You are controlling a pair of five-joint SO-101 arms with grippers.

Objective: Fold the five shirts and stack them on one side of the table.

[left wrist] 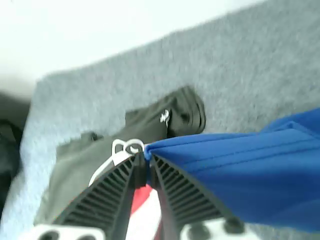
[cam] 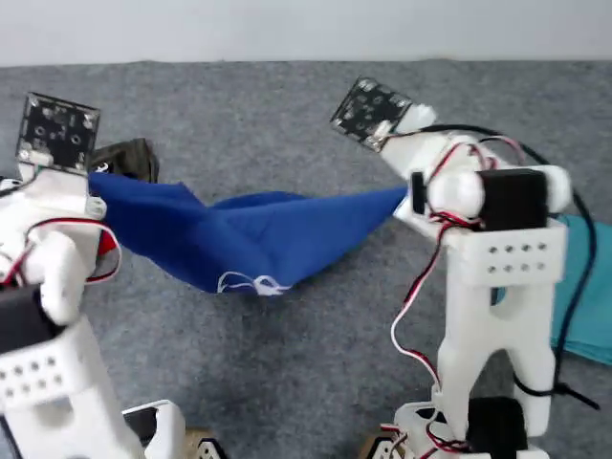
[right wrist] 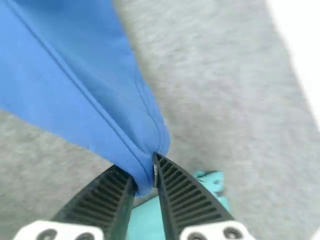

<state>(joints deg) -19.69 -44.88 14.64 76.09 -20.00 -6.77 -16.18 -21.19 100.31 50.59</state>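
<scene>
A blue shirt [cam: 249,234] hangs stretched between the two arms above the grey table, sagging in the middle. My left gripper [left wrist: 146,162] is shut on its left corner, at the left of the high view [cam: 96,182]. My right gripper [right wrist: 145,177] is shut on the other corner, at the right of the high view [cam: 406,196]. A dark olive shirt [left wrist: 100,150] with red and white cloth [left wrist: 142,205] on it lies under the left gripper. A teal shirt [cam: 588,287] lies at the table's right edge, also seen below the right gripper [right wrist: 150,222].
The grey felt table top [cam: 287,373] stretches under the hanging shirt. A white wall [cam: 287,29] runs behind the table's far edge. The arms' white bases [cam: 497,363] stand along the near edge.
</scene>
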